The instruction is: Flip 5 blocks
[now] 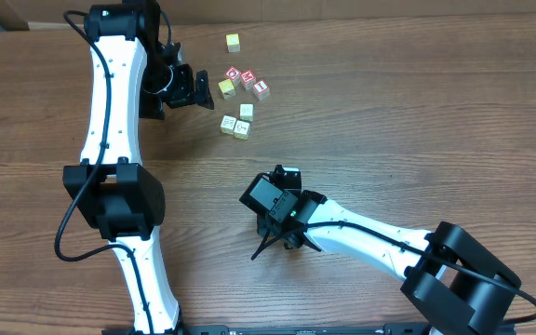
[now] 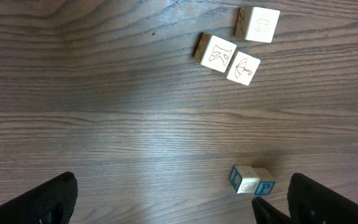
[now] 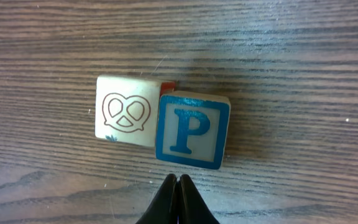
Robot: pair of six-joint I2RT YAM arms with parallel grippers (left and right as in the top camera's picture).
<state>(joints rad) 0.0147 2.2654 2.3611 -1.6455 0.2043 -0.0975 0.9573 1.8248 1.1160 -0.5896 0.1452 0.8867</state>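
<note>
All five pale blocks for this job lie flat on the tabletop (image 1: 389, 112); none is tipped on an edge or lifted. Two sit side by side and touching: the pretzel block (image 3: 123, 119) on the left and the P block (image 3: 192, 131) on the right, blue letter up. The right pincer (image 3: 178, 194) is pressed together with nothing in it. Its tip is just near of the P block's left corner and not clearly touching it.

The three pale blocks (image 1: 241, 129) lie toward the far middle, two touching and one just beside them, each with a line drawing on top. The left pincer (image 1: 192, 87) is spread wide and empty, left of the red blocks (image 1: 248, 80) and yellow blocks (image 1: 226, 87), which are no part of the job.

Which faces began upward cannot be read, so the number of finished flips is unclear. I judge the pair at the right pincer to be the work in hand, with the three possibly left to do.
</note>
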